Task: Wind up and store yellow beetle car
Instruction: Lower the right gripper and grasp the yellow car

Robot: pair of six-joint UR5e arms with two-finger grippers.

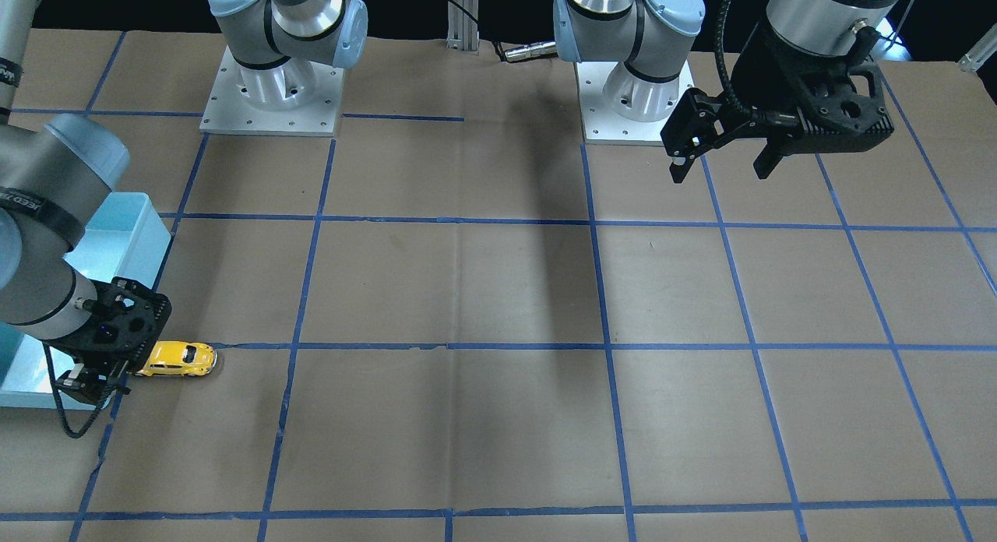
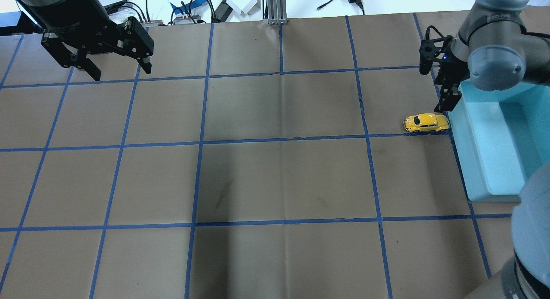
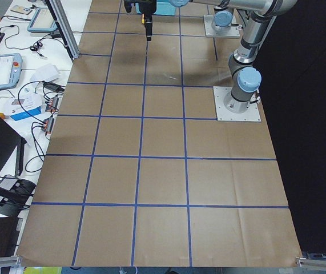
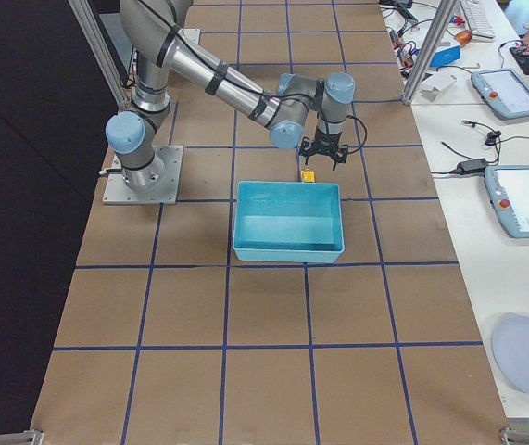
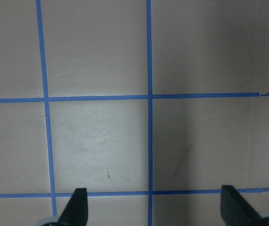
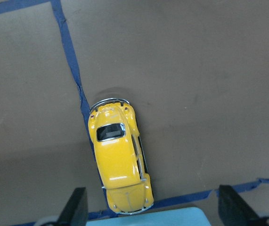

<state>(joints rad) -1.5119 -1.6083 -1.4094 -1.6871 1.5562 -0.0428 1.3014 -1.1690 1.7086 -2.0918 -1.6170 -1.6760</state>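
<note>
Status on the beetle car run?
Open: left gripper, far off; right gripper, above yellow beetle car. Car on table beside blue bin, not in it. Nothing blocking.

White lettering on the black band [image 1: 37, 209] around the right arm is cut off and too blurred to read; no other writing is legible.

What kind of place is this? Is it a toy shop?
Probably a robotics lab, not a shop: robot arms bolted to a table gridded with blue tape, plus control tablets and cables on the side desk.
</note>
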